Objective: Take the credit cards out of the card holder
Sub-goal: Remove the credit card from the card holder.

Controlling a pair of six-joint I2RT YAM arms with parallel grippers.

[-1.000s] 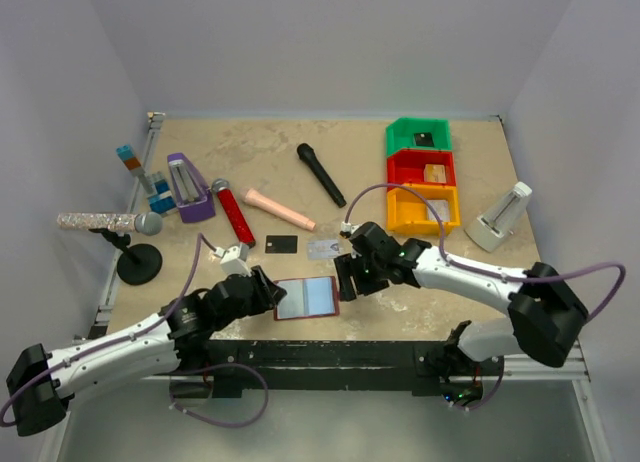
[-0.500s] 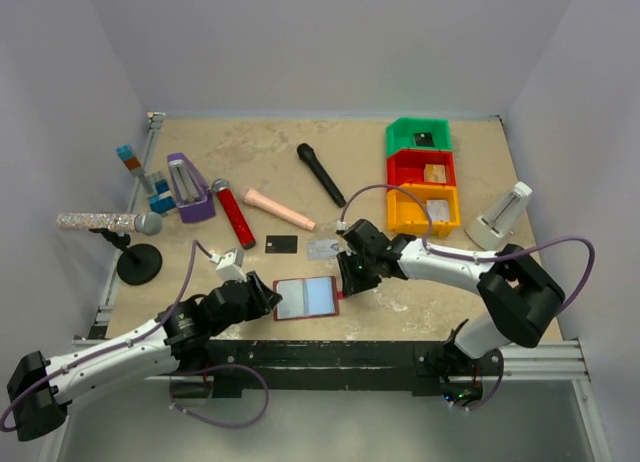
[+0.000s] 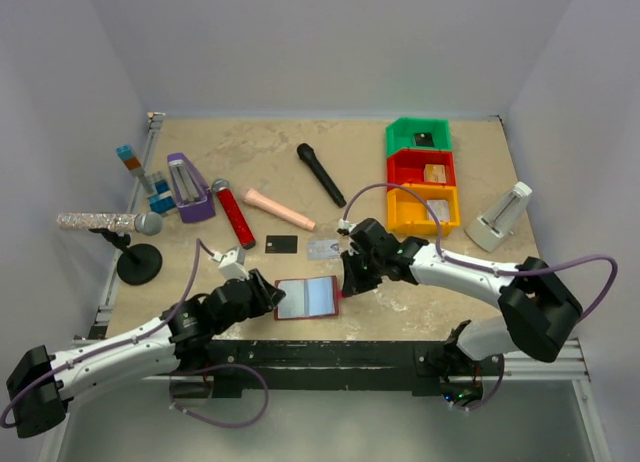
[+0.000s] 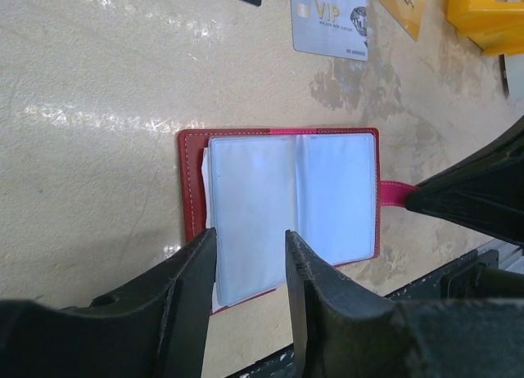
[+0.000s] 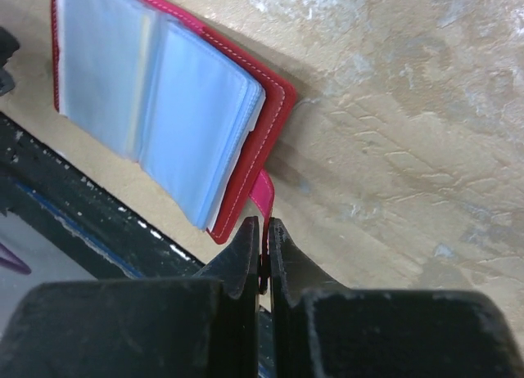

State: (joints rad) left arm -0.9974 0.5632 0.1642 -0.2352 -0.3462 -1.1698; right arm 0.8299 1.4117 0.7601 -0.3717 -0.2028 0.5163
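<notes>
We see the worktop (image 3: 250, 162) carrying the holder (image 3: 307, 297), which lies open near the front edge, roughly midway between the side edges, with its grey-blue sleeves (image 4: 286, 198) facing up. Our left gripper (image 3: 270, 294) reaches in from the left. Its jaws are partway apart over the holder's left edge, and we cannot tell whether they touch it. Our right gripper (image 5: 264, 231) is at the holder's right edge, jaws pinched narrow on the tab (image 5: 262, 194). Three cards lie flat just behind the holder, apart from it: a silver card (image 3: 323, 248), a black card (image 3: 282, 244) left of it, and a gold card (image 4: 401, 6) right of it.
</notes>
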